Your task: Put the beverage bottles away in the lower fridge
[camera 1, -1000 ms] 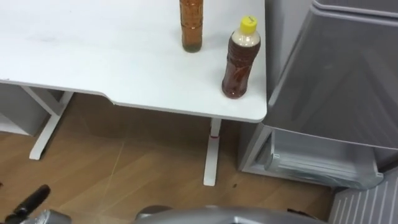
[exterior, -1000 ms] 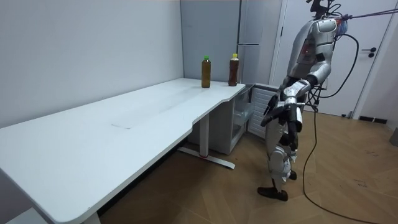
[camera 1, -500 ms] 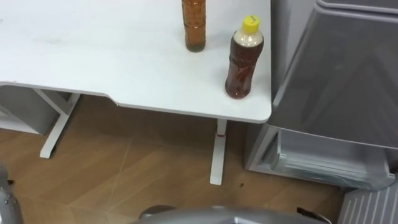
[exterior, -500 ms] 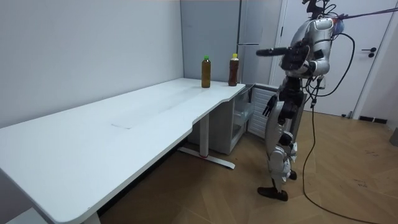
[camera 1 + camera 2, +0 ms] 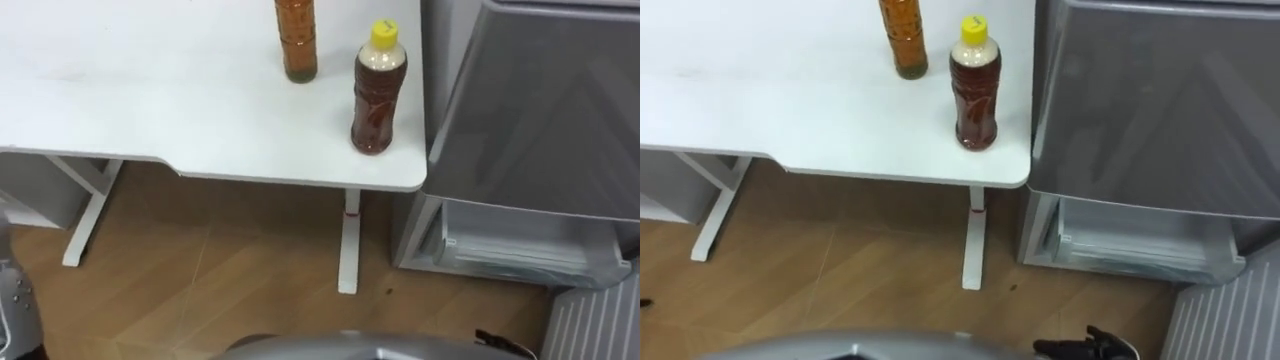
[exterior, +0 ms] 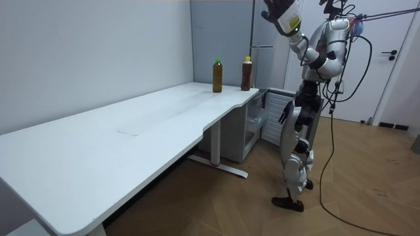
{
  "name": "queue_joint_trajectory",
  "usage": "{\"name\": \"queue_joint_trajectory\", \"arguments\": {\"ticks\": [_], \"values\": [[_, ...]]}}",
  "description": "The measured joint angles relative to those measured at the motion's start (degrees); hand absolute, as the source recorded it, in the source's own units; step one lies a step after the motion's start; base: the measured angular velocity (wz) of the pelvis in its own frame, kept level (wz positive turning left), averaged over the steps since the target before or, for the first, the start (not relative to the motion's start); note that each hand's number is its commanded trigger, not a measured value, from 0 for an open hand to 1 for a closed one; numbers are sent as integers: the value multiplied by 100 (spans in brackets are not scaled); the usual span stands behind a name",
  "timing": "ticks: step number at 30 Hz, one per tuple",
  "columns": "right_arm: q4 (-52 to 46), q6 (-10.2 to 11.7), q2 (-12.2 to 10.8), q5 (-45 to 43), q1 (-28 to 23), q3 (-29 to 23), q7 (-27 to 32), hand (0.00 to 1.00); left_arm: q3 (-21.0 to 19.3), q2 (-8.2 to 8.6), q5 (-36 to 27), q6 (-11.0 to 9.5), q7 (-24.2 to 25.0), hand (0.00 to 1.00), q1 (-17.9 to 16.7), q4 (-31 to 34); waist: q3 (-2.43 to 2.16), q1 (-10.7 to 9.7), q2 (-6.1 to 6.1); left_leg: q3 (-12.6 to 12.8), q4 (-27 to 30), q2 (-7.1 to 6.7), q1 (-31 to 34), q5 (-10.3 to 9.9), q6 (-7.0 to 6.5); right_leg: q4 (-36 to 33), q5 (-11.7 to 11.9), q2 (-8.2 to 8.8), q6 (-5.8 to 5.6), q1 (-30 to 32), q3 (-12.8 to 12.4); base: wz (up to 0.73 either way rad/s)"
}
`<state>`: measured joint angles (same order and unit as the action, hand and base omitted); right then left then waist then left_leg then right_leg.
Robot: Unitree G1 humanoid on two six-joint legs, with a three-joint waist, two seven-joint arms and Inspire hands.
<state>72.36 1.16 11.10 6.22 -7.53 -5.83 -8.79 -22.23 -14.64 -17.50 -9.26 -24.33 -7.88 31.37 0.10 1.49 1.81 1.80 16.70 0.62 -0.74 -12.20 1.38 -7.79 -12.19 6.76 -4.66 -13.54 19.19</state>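
- I count two drinks upright on the worktop [image 5: 150,100] corner beside the fridge [image 5: 540,110]: yellow-capped bottle [image 5: 378,90], green-capped bottle [image 6: 217,77].
- Room view: my left hand [image 6: 274,8] is overhead, and I cannot tell its fingers.
- Right eye view: my right hand [image 5: 1090,346] is low, loose, empty.

- The worktop [image 5: 150,100] is looking smooth, matt white.
- The yellow-capped bottle [image 5: 378,95] and the second bottle [image 5: 297,40] at its 10 o'clock are gleaming like clear glossy plastic.
- The fridge [image 5: 540,110] is showing a grey satin sheen.
- The floor [image 5: 200,290] is showing wood grain.
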Motion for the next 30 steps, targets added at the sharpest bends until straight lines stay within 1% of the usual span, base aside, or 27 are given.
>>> {"name": "queue_joint_trajectory", "arguments": {"ticks": [1, 2, 3, 4, 5, 6, 8, 9, 11, 13, 16, 19, 21, 24, 25, 27, 30], "values": [[2, 0, -1, 9, 32, 3, -3, 0, 146, 1, 1, 41, 301, 0, 61, -1, 10, -8, 0, 6, 0, 0, 18, 3, -5, -10, 1, 2, 0, 28, -3, -6], [0, 0, 0, 10, 84, 6, -9, 0, 297, 2, 4, 65, 596, 0, 86, 0, 10, -18, 2, 37, -3, 11, 35, 3, -5, -24, 1, 2, 0, 69, -27, -7], [0, 4, -1, 11, 83, 6, -13, 0, 446, 3, 6, 73, 872, 0, 85, 0, 18, -58, -7, 39, -8, 11, 46, 3, -5, -24, 1, 2, 1, 83, -30, -6], [1, 8, -2, 11, 107, 7, -14, 0, 527, 4, 7, 87, 999, 0, 84, 0, 21, -91, -14, 40, -10, 11, 48, 3, -5, -24, 1, 2, 1, 89, -33, 0], [21, 9, -2, 10, 148, 12, -14, 0, 651, 5, 16, 144, 1246, 0, 85, 0, 26, -115, -29, 40, -16, 12, 52, 3, -5, -25, 1, 2, 1, 98, -35, 0], [30, 10, -2, 8, 169, 14, -14, 0, 694, 6, 17, 179, 1381, 0, 85, 0, 23, -128, -33, 42, -20, 12, 54, 4, -5, -24, 1, 1, 1, 107, -40, -3], [125, 28, 10, -4, 199, 12, -5, 0, 871, 9, 22, 277, 1843, 0, 111, 0, 19, -170, -22, 80, -50, 17, 44, 11, -8, -30, 2, 4, 2, 161, -70, -7], [128, 35, 12, -2, 197, 11, -5, 0, 909, 10, 20, 299, 1945, 0, 114, 3, 17, -176, -23, 92, -47, 17, 35, 15, -7, -30, 2, 8, 2, 165, -76, -6], [132, 69, 4, 11, 200, 12, -9, 0, 942, 11, 10, 389, 2368, 0, 124, 13, 17, -262, -26, 98, -52, 17, 17, 18, -6, -28, 2, 9, 2, 163, -84, -2], [132, 68, -5, 75, 200, 17, -4, 0, 1038, 30, -45, 478, 2552, 0, 183, 13, 20, -289, -31, 100, -67, 15, 13, 18, -6, -24, 2, 12, 2, 166, -90, -2], [152, 63, -21, 158, 194, 17, 13, 0, 1144, 88, -98, 570, 2846, 0, 206, 15, 20, -308, -47, 133, -109, 15, -42, 19, -5, -18, 2, 13, 2, 161, -180, -7], [287, 70, -32, 228, 247, 14, 49, 0, 1209, 105, -97, 631, 3025, 0, 220, 14, 23, -419, -66, 130, -114, 11, -58, 19, -5, -18, 2, 15, 2, 142, -190, 0], [355, 68, -35, 254, 300, 16, 53, 0, 1339, 117, -98, 665, 3141, 0, 222, 12, 31, -460, -82, 168, -120, 15, -94, 19, -5, -19, 2, 15, 2, 131, -212, -9], [377, 60, -26, 253, 311, 12, 55, 0, 1576, 131, -102, 766, 3470, 0, 299, 11, 38, -500, -92, 224, -116, 22, -108, 19, -6, -21, 2, 17, 2, 130, -307, -10], [375, 60, -20, 252, 315, 12, 54, 0, 1595, 149, -102, 810, 3615, 0, 344, 11, 38, -521, -89, 258, -117, 32, -116, 19, -6, -28, 2, 15, 2, 136, -337, -13], [370, 53, -13, 256, 325, 12, 53, 0, 1604, 161, -94, 817, 3779, 0, 358, 11, 43, -588, -76, 290, -149, 50, -146, 17, -6, -64, 2, 7, 2, 141, -362, -11], [369, 52, -4, 285, 335, 12, 53, 0, 1654, 232, -95, 862, 4031, 0, 361, 12, 46, -603, -65, 331, -193, 72, -150, 19, -3, -88, 2, -9, 2, 174, -483, -10]]}}
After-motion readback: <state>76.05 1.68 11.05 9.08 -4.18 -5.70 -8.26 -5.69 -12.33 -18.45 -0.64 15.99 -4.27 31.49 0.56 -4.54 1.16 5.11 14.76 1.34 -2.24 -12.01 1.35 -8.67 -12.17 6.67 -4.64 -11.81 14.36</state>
